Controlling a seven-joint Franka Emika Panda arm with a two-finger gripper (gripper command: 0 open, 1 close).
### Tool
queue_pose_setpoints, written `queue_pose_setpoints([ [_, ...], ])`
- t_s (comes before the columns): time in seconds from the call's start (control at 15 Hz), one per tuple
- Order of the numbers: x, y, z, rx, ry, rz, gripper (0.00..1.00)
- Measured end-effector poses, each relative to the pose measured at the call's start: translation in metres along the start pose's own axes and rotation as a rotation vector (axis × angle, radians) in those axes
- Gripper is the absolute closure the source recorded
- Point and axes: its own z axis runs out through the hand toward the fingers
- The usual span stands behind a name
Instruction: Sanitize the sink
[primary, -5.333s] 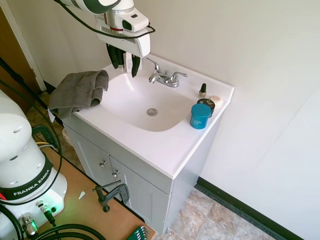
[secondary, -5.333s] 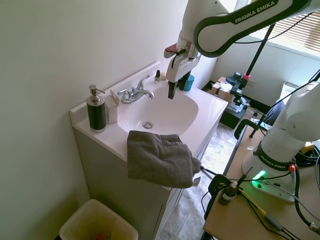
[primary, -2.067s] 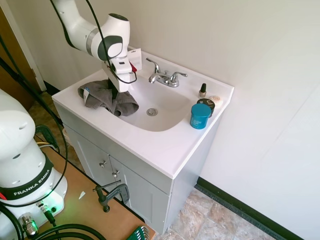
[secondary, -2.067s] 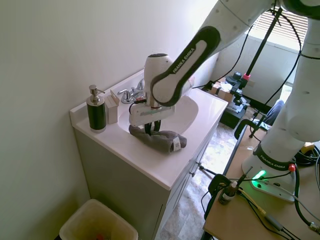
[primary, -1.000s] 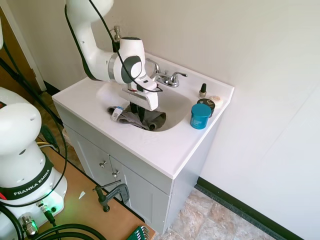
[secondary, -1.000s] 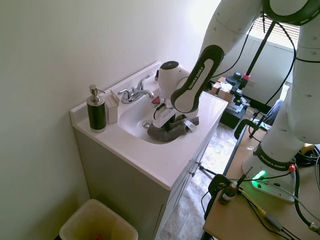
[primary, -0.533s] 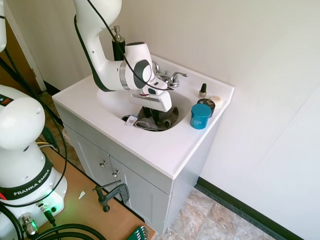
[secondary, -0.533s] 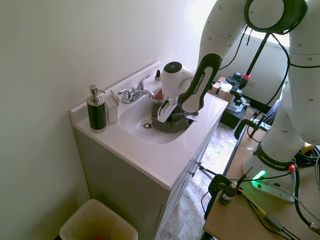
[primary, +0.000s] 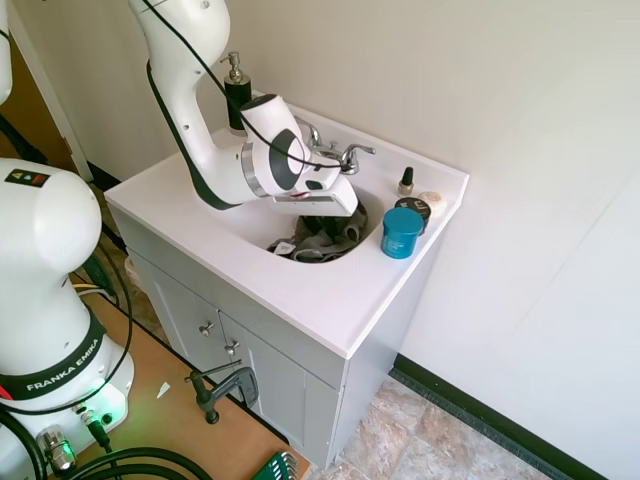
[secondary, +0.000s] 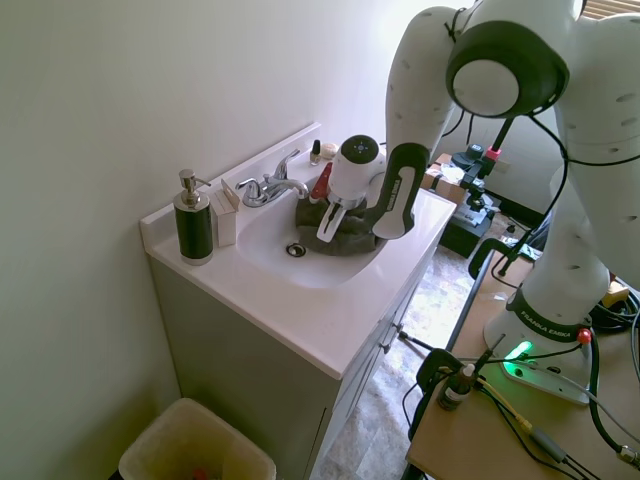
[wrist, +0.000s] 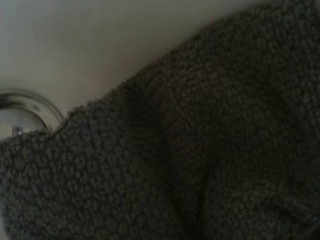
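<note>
One gripper (primary: 325, 222) presses a gray towel (primary: 322, 236) inside the sink (primary: 300, 285); whether its fingers pinch the cloth cannot be told. Sweeping further toward the blue jar (primary: 401, 232) risks toppling it, and a loose hold could leave the towel behind.

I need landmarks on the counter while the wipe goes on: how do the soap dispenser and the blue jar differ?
The soap dispenser is tall, slim and dark, topped by a metal pump; the blue jar is short, squat and teal with a flat lid. The dispenser stands at the back corner on one side of the faucet, the jar on the rim at the other side. Both stand upright on the white sink top.
</note>
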Motion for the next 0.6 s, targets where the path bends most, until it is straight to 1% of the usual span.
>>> queue_pose_setpoints([
  [0.13,-0.007,0.003,-0.001,0.021,0.033,0.038,1.0],
  [0.27,-0.015,0.001,-0.001,0.038,0.05,0.094,1.0],
  [0.4,-0.027,-0.007,-0.002,0.055,0.049,0.152,1.0],
  [0.6,-0.044,-0.019,-0.009,0.076,0.02,0.23,1.0],
])
